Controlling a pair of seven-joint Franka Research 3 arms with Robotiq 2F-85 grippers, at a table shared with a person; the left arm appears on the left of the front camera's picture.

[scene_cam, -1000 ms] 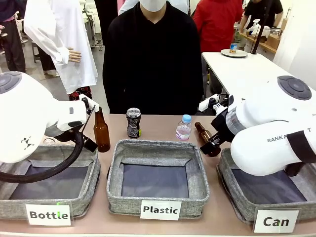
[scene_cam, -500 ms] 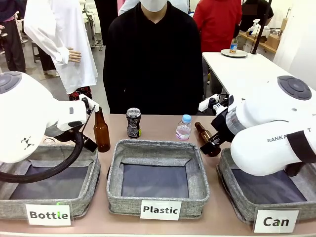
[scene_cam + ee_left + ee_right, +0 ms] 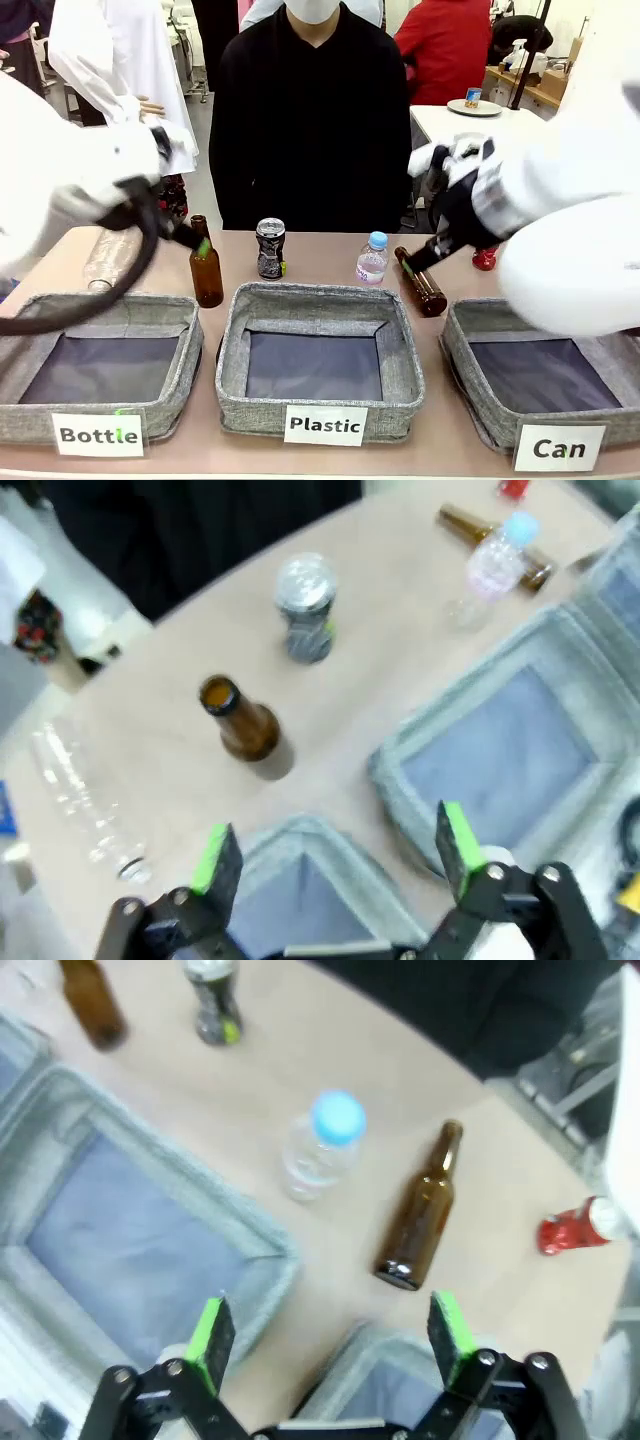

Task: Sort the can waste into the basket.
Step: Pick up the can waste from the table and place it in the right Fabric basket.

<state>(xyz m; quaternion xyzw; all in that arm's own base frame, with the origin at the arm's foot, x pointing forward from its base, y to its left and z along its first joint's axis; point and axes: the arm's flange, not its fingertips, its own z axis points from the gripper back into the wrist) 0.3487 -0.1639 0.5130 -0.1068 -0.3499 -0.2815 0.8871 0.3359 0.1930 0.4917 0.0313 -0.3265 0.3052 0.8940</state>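
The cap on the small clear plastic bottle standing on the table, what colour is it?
The cap is light blue, clearest in the right wrist view.

Tan table [image 3: 320, 256], grey Can basket [image 3: 458, 350], black can [image 3: 270, 248], red can [image 3: 485, 258], upright brown bottle [image 3: 206, 268], lying brown bottle [image 3: 422, 284], capped plastic bottle [image 3: 371, 260]

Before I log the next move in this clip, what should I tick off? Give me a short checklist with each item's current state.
1. The right gripper is open, with nothing between its fingers: ok.
2. The left gripper is open and empty: ok.
3. The red can lies free on the table, apart from the lying brown bottle: ok.
4. The black-and-silver can stands upright with nothing touching it: ok.
5. The basket labelled Can has a bare floor where it shows: ok.
6. Both cans in that basket: not ok, both are on the table.
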